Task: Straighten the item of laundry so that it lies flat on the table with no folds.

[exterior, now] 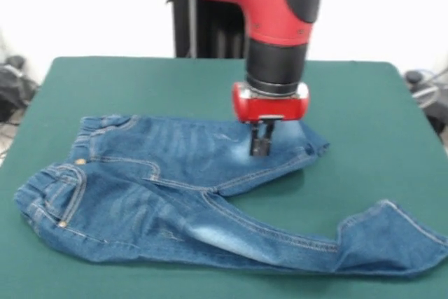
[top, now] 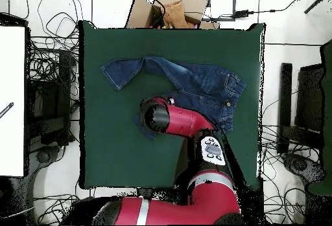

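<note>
The item of laundry point(exterior: 175, 187) is a small pair of blue jeans lying across the green table point(exterior: 364, 103), waistband at the left. The near leg runs right to a hem by the table's front edge and shows creases. The far leg is shorter and bends toward the middle. My gripper point(exterior: 261, 146) points straight down on that far leg near its hem, its black fingers point(exterior: 256, 141) close together and pinched on the denim. In the overhead view the jeans point(top: 201, 81) lie in the table's point(top: 110, 146) upper half, and the red arm point(top: 175, 120) hides the gripper and one leg.
Cables and dark equipment point(exterior: 14, 85) lie off the table's left side and more cables point(exterior: 427, 89) off the right. A cardboard box point(top: 172, 6) sits beyond the table's top edge overhead. A white panel point(top: 11, 100) stands at the left.
</note>
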`<state>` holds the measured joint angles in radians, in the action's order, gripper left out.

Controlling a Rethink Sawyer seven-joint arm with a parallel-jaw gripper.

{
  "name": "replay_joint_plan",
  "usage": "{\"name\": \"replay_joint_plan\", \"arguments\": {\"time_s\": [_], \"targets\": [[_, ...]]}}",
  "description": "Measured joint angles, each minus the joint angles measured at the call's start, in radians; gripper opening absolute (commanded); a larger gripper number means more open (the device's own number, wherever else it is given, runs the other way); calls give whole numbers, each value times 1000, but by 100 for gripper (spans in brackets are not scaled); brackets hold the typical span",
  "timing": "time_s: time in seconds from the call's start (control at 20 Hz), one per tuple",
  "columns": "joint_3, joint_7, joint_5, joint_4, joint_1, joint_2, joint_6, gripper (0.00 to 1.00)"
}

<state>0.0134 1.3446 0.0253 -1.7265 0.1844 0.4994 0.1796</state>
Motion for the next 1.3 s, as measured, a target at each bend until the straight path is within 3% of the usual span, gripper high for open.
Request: {"name": "replay_joint_plan", "arguments": {"time_s": [0.85,1.3], "targets": [[5,0,30,-141,-59,88,-21,0],[6,0,39,-151,-59,84,-53,0]]}}
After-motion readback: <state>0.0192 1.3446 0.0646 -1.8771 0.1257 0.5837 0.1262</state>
